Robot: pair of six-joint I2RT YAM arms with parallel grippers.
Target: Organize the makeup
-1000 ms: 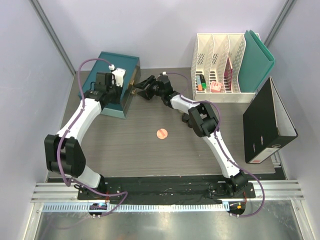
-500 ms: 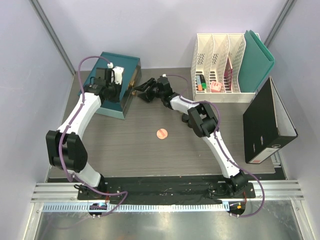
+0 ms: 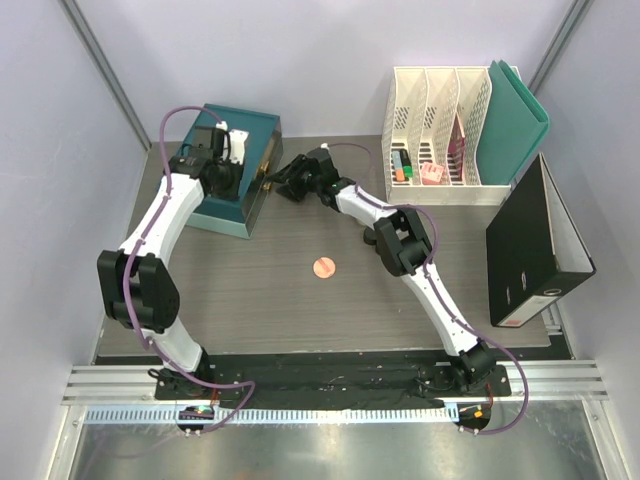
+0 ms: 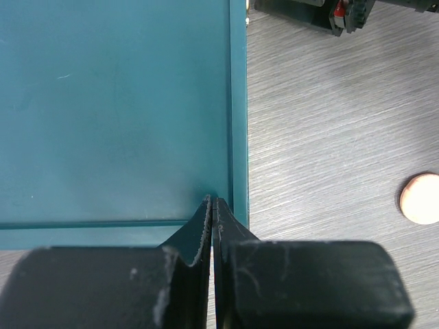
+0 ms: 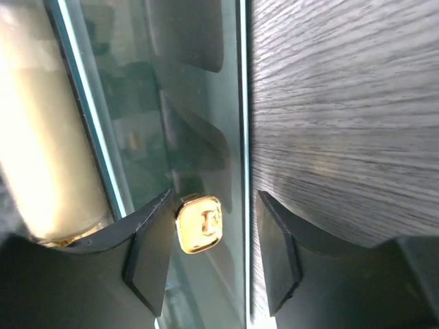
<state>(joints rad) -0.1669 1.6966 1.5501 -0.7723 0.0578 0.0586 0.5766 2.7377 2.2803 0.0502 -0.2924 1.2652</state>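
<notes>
Teal lacquer fills most of what we see: a rectangular hard-sided teal box (image 3: 256, 135) sits at the far left of the grey wood-grain table (image 3: 250, 310), its lid down as far as we can tell. Our left gripper (image 4: 213, 205) is pinched fully together on nothing, its tips resting at the lid's edge near one corner. Our right gripper (image 5: 212, 205) is at the box's front face with its jaws parted, one finger to each side of the small gold metal latch (image 5: 199, 223). One pad looks to be just at the latch and the other stands clear, so nothing is gripped yet. Of the makeup we find a round flat pink compact (image 3: 323, 267), lying mid-table, well apart from the box, and small dark round pieces by our right arm. A cream rounded shape at the edge of the right wrist view we cannot identify. We judge that the other cosmetics are in the box or simply out of sight, that working the latch is the step in hand, and that these pieces are left to be put away.
</notes>
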